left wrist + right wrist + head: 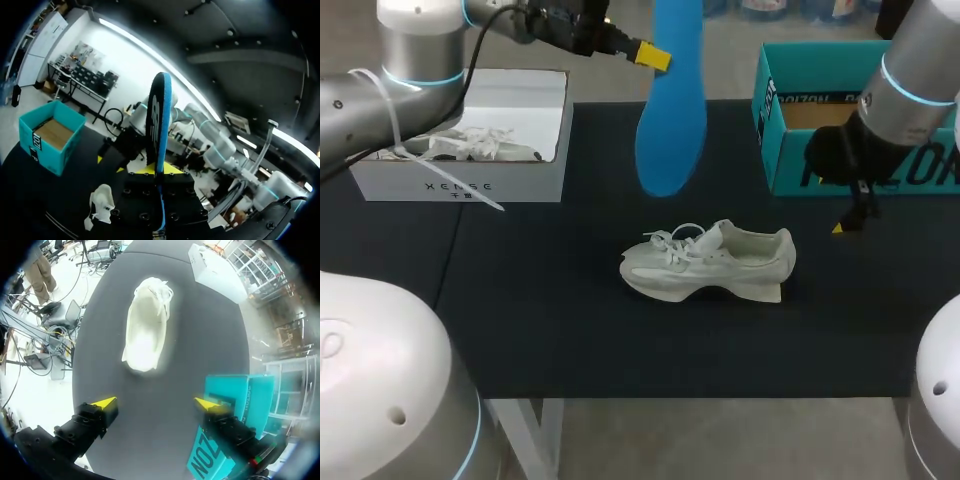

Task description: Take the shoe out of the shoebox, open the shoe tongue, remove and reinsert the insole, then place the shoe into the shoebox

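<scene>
One insole (159, 125) between left fingers (175, 170)

Open mat (540, 310) surrounds the shoe (712, 265), while the teal shoebox (788, 150), white box (460, 184) and hanging insole (675, 110) crowd the far side.

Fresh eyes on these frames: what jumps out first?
The blue insole stands out most, held upright in the air over the middle of the table and pinched in the left gripper. Lower down, the white shoe stands on its sole on the dark table. At the far right, the right gripper hangs open by the teal shoebox.
</scene>
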`<state>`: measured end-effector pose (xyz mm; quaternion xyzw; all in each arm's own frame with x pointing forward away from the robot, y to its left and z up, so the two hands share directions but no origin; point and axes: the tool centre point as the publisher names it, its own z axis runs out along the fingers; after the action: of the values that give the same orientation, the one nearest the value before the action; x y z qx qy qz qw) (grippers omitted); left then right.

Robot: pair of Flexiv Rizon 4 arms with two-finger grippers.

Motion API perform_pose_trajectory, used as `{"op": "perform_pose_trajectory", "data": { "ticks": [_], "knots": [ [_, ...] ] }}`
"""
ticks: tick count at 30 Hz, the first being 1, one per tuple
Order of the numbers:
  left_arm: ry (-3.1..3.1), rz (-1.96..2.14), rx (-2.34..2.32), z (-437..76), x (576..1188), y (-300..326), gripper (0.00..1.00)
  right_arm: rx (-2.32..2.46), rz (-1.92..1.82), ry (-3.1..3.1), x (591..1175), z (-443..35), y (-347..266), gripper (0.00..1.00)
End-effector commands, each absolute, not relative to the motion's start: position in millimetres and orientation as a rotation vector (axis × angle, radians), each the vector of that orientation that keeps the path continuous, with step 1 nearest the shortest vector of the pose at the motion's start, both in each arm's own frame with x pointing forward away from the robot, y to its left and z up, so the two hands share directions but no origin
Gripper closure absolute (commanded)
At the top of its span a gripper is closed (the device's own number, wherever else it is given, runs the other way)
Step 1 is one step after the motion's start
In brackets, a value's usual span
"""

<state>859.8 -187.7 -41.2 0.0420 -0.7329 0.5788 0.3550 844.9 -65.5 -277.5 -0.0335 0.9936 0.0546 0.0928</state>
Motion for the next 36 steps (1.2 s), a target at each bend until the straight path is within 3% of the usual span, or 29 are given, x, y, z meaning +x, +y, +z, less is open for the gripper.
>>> {"op": "perform_pose_trajectory", "data": {
  "ticks": [1, 12, 24, 36],
  "knots": [
    [-1.915, 1.501, 0.112, -29.1, 857.2, -177.7, 1.00, -0.098, 0.158, 2.949, 844.4, -277.9, -65.2, 0.00],
    [-1.915, 1.501, 0.112, -29.1, 857.2, -177.7, 1.00, -0.098, 0.158, 2.949, 844.4, -277.9, -65.2, 0.00],
    [-1.915, 1.501, 0.112, -29.1, 857.2, -177.7, 1.00, -0.008, 0.211, 2.965, 847.4, -256.7, -14.2, 0.00],
    [-1.915, 1.501, 0.112, -29.1, 857.2, -177.7, 1.00, 0.071, 0.265, 2.944, 847.7, -281.2, 33.1, 0.00]
  ]
}}
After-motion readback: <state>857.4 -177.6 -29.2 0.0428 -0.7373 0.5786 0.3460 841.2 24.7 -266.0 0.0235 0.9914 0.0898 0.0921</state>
